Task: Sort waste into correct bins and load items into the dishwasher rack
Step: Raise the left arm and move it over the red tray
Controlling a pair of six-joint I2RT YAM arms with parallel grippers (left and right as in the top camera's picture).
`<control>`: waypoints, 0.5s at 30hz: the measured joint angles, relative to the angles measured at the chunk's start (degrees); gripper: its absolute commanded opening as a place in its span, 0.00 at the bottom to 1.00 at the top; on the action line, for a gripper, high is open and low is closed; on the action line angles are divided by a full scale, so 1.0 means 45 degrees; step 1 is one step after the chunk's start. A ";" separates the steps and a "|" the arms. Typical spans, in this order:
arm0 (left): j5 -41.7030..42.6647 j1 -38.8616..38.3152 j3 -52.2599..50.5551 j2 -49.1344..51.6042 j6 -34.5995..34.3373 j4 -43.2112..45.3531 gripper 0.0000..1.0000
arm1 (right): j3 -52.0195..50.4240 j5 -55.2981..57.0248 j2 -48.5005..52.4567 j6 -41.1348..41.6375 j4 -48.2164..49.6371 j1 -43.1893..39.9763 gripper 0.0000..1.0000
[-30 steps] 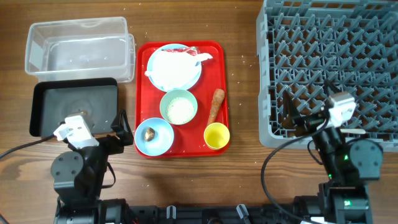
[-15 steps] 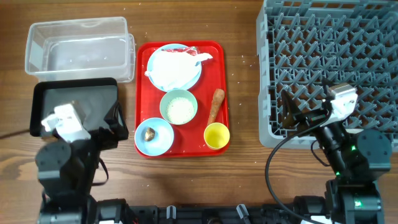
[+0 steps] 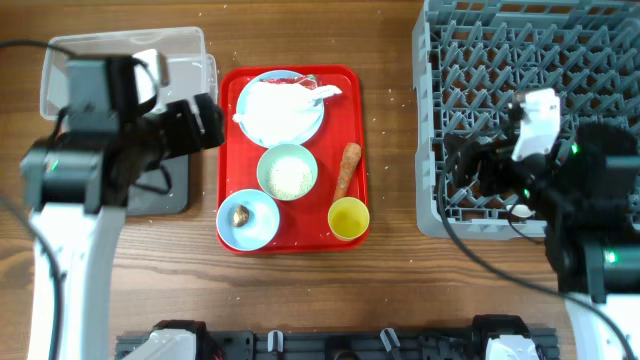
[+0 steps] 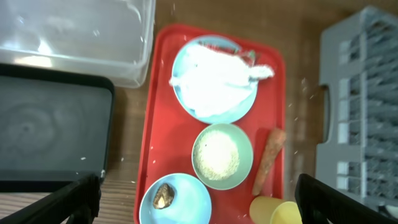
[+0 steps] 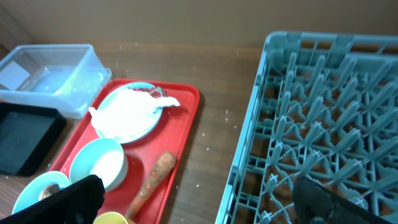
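On the red tray [image 3: 355,120] a pale blue plate [image 3: 260,125] holds crumpled white tissue [image 3: 280,102]. One bowl [image 3: 287,172] holds rice, and another bowl [image 3: 262,228] holds a brown lump [image 3: 241,214]. A carrot piece [image 3: 347,168] and a yellow cup [image 3: 348,218] lie beside them. The clear tub [image 3: 185,50] and black tray [image 3: 172,190] sit to the left, partly hidden by my left arm. The grey rack [image 3: 530,60] is at the right. My left gripper [image 4: 199,208] is open above the clear tub. My right gripper [image 5: 202,205] is open over the rack's left side.
Bare wooden table [image 3: 390,150] lies between the red tray and the rack. Rice grains are scattered on the wood around the tray. The left wrist view shows the tub [image 4: 74,37], black tray [image 4: 50,137] and carrot [image 4: 268,160].
The left arm has risen from the table's front edge and swung toward the back. The left now hangs over the bins, the right over the rack. Nothing on the tray has moved.
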 measured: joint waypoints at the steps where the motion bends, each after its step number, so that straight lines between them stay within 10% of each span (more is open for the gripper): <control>1: 0.0029 -0.0126 0.0015 0.0432 0.0000 -0.0010 1.00 | 0.0024 -0.0049 0.0296 0.0000 -0.0024 0.0000 1.00; 15: 0.0661 -0.3682 0.0034 0.4741 -0.1069 0.0568 0.88 | 0.0034 0.0136 0.1647 -0.0005 -0.1243 0.0000 0.95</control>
